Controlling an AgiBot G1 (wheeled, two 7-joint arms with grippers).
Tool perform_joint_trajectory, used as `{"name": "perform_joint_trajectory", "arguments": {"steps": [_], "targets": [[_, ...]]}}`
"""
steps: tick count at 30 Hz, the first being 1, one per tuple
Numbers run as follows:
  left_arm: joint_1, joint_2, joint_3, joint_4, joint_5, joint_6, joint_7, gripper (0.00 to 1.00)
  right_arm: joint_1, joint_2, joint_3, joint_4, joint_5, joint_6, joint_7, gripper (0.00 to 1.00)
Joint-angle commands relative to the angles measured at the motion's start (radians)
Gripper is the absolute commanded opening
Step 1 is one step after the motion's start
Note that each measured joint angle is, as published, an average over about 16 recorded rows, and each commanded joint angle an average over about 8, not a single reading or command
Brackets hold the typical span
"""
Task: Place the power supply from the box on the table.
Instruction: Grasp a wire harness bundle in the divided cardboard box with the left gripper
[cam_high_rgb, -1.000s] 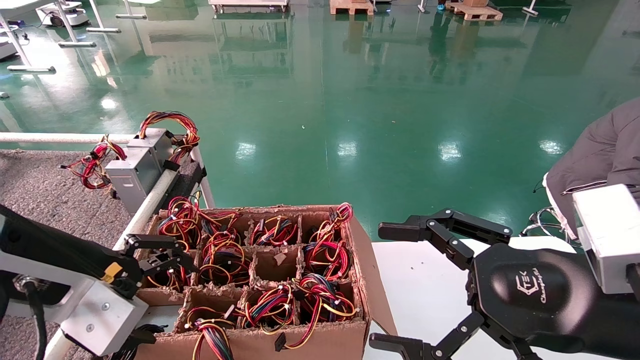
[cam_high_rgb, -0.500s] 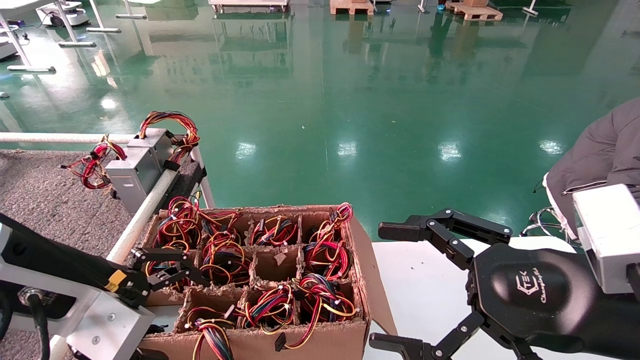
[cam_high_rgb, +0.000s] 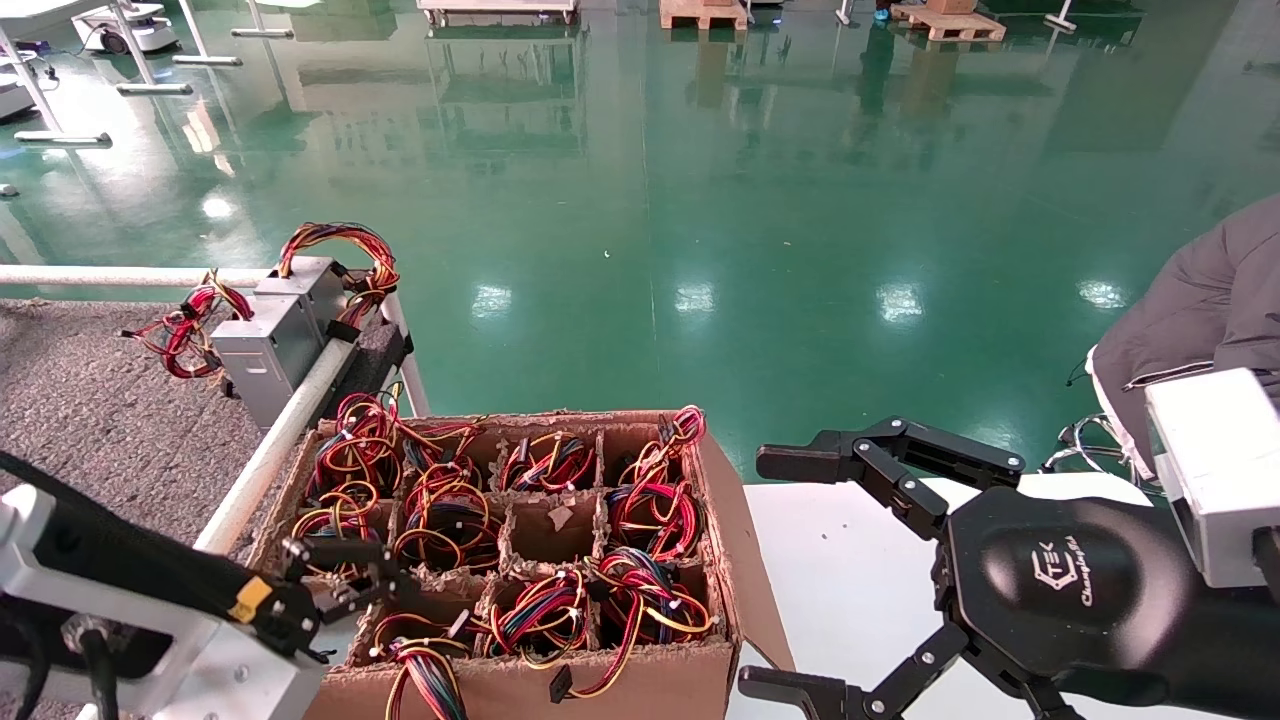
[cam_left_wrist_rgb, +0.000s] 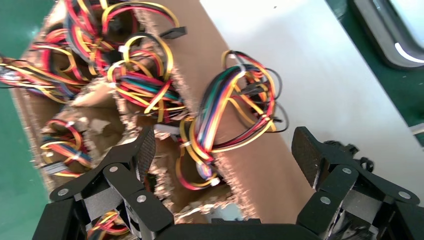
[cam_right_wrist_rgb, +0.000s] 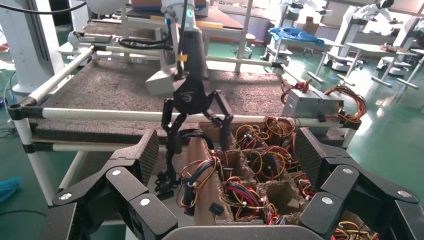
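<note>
**Left gripper poised over the near-left cell, pick not yet made**

The left gripper (cam_high_rgb: 345, 585) sits at the lower left of the head view, over the near-left corner of the box (cam_high_rgb: 700, 500), its jaws spread wide and holding nothing. In the left wrist view the left gripper (cam_left_wrist_rgb: 227, 152) brackets a wire bundle (cam_left_wrist_rgb: 235, 115) spilling over the carton's front wall. By my reading this is the reach-and-align step. The next move calls for a descent into the cell and a closing grip on something firmer than loose wire.

The power supply to be lifted is buried in its cell. Only its wires show, so its long axis and heading cannot be told.

Two placed units (cam_high_rgb: 270, 335) lie at the upper left on the grey worktop (cam_high_rgb: 90, 400), against the rail. The right gripper (cam_high_rgb: 800, 575) hangs parked at lower right, jaws wide and empty.
</note>
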Motion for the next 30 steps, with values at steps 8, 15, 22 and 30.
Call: {"name": "perform_joint_trajectory", "arguments": {"steps": [8,15,22,30], "targets": [[0.044,-0.001,0.016,0.0,0.021,-0.027,-0.001,0.93,0.0,0.0,0.0,0.0,0.0,0.0,0.0,1.0],[0.069,-0.005,0.019,0.0,0.039,-0.054,-0.003,1.0,0.0,0.0,0.0,0.0,0.0,0.0,0.0,1.0],[0.082,-0.009,0.016,0.0,0.056,-0.08,-0.003,1.0,0.0,0.0,0.0,0.0,0.0,0.0,0.0,1.0],[0.094,-0.013,0.009,0.0,0.071,-0.11,0.0,0.11,0.0,0.0,0.0,0.0,0.0,0.0,0.0,1.0]]}}
